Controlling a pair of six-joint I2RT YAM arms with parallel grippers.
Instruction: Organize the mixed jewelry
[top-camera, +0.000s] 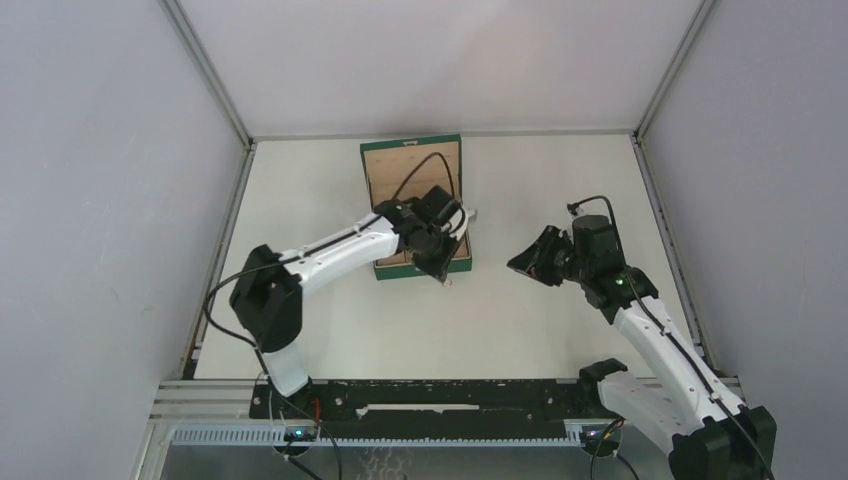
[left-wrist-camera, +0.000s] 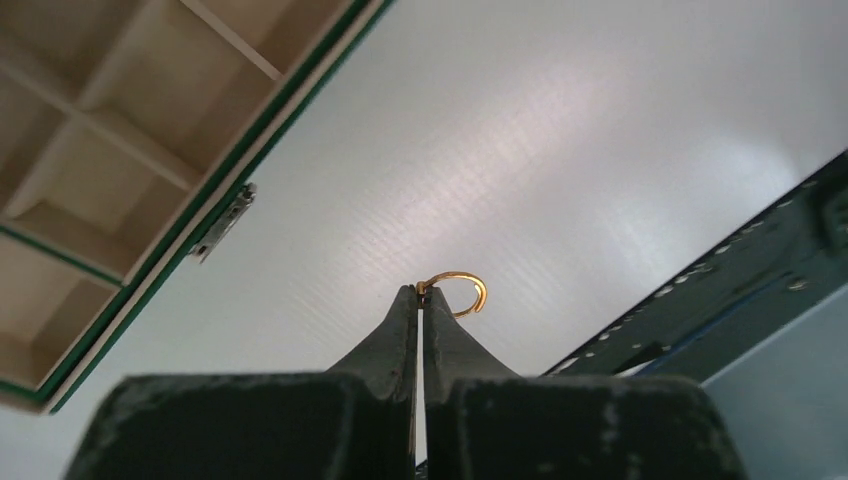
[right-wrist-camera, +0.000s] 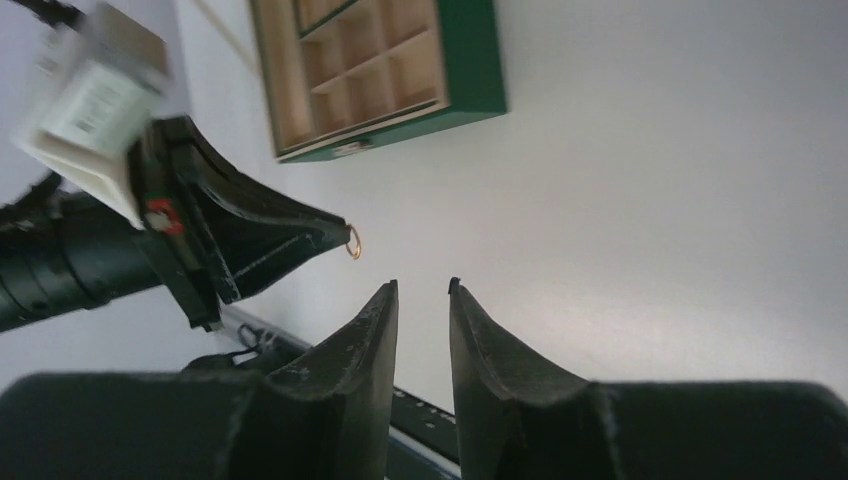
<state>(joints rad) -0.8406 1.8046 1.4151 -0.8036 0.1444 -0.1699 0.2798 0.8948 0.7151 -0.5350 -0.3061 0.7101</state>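
Observation:
My left gripper (left-wrist-camera: 420, 290) is shut on a thin gold ring (left-wrist-camera: 462, 290), pinched at the very fingertips and held above the white table just off the near right corner of the green box. The ring also shows in the right wrist view (right-wrist-camera: 354, 241) at the left gripper's tip (right-wrist-camera: 335, 228). In the top view the left gripper (top-camera: 442, 272) hangs over the front edge of the dark green box (top-camera: 455, 145) with tan compartments. My right gripper (right-wrist-camera: 421, 288) is open and empty, raised to the right (top-camera: 520, 262), pointing toward the left gripper. The other ring and the chain are not visible.
The box lid stands open toward the back, with a small metal clasp (left-wrist-camera: 222, 222) on its front edge. The black base rail (top-camera: 440, 395) runs along the near edge. Grey walls enclose the table on three sides.

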